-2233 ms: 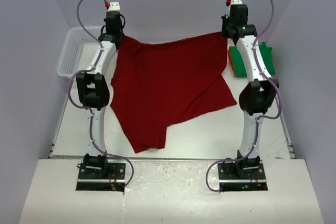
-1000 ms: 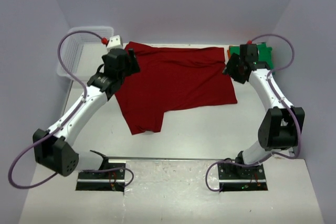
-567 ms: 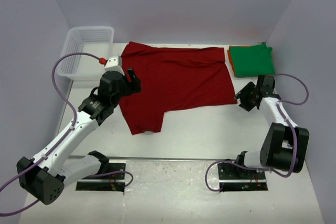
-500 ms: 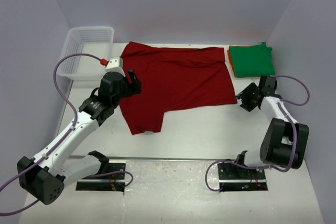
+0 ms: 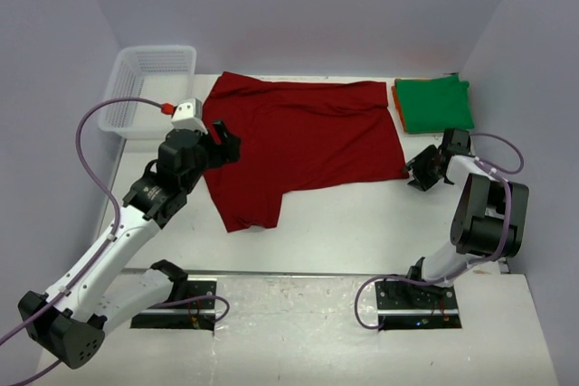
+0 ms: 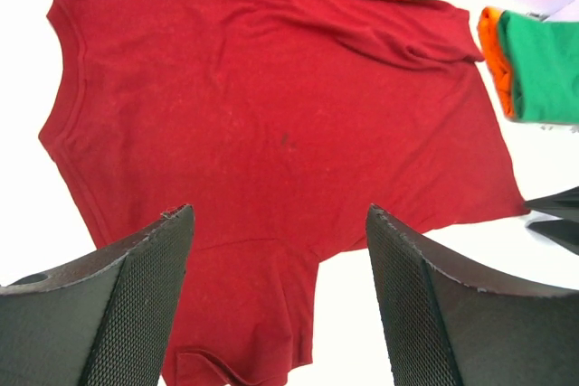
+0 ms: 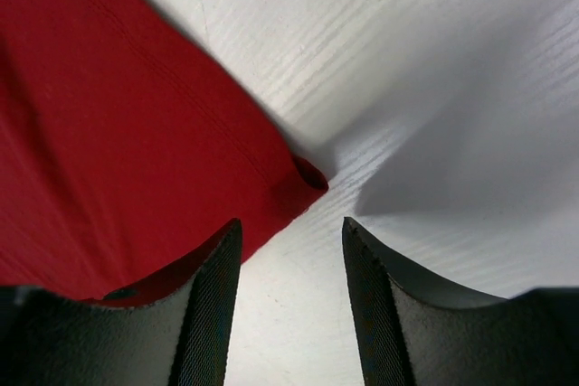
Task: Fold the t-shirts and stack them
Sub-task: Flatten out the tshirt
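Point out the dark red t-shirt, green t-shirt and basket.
dark red t-shirt (image 5: 308,137), top view, middle of body.
green t-shirt (image 5: 436,104), top view, folded top face.
white mesh basket (image 5: 161,48), top view, far rim.

The white surface (image 5: 362,223) fills the middle of the overhead view. A dark red t-shirt (image 5: 298,146) lies spread across its centre, rumpled along the upper edge, with one sleeve pointing toward the lower left. At the upper right, just beside the red shirt's upper corner, a folded orange t-shirt (image 6: 495,56) rests on the surface with a folded green t-shirt (image 5: 436,104) on top. A white mesh basket (image 5: 116,97) stands at the upper left.
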You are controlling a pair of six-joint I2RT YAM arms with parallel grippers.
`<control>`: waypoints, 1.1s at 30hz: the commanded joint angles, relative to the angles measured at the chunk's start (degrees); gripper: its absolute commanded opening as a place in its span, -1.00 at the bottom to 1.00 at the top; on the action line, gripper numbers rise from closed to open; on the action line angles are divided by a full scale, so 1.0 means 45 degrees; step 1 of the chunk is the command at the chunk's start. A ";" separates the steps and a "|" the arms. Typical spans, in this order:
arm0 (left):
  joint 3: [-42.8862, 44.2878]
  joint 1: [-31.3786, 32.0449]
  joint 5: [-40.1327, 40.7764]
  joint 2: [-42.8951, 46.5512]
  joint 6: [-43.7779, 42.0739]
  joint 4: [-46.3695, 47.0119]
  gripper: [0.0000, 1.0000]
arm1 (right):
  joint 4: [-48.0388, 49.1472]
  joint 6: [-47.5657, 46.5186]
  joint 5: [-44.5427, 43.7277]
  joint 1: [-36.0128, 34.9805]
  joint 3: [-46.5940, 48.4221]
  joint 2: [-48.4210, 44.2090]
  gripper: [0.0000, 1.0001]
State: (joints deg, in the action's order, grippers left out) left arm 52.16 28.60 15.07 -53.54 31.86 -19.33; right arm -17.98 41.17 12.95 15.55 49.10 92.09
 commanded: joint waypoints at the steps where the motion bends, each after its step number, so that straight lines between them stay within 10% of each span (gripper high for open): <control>1: 0.0127 0.0051 -0.0107 0.0354 -0.0302 0.0605 0.55 | -0.0047 0.0051 -0.0416 -0.0018 0.0767 0.0393 -0.02; 33: 0.0381 0.0051 0.0577 0.1741 -0.0478 0.0253 0.67 | -0.2996 -0.0047 -0.1627 -0.0486 0.2974 0.1916 -0.23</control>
State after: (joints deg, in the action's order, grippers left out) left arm 52.18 28.60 16.73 -46.74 30.44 -19.09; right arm -29.26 41.19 7.90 14.28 59.46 99.63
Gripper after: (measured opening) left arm 0.832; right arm 0.391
